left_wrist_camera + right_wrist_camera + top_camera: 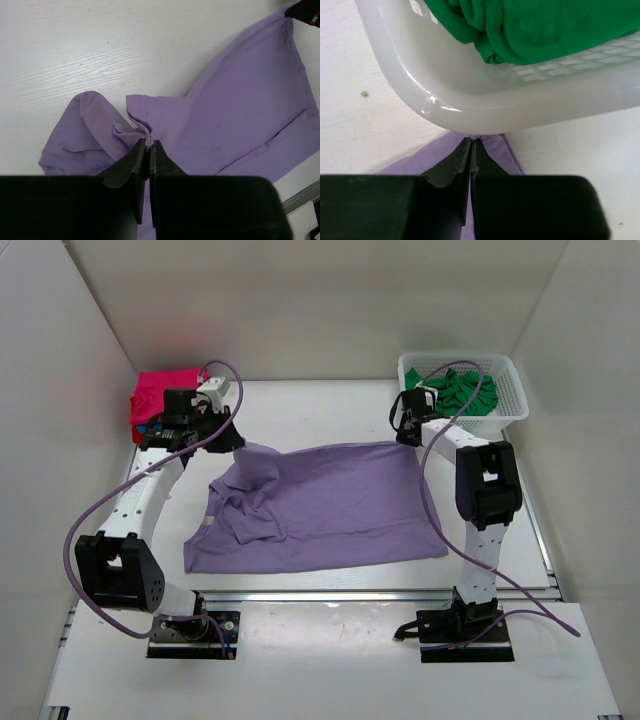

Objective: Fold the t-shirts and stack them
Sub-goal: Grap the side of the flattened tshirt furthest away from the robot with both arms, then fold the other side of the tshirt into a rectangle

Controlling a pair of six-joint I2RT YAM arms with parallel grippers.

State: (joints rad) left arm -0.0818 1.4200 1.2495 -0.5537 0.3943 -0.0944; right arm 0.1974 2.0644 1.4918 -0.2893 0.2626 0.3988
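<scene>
A lilac t-shirt lies spread across the middle of the table, its left part crumpled. My left gripper is shut on a bunched fold at the shirt's far left; in the left wrist view the fingertips pinch that fold of lilac cloth. My right gripper is shut on the shirt's far right corner. The right wrist view shows its tips closed on the lilac corner, just below the basket wall. A magenta t-shirt sits folded at the far left. A green t-shirt lies in the basket.
The white lattice basket stands at the far right corner, its rounded wall almost touching my right fingertips, with green cloth inside. White walls enclose the table on three sides. A metal rail runs along the near edge.
</scene>
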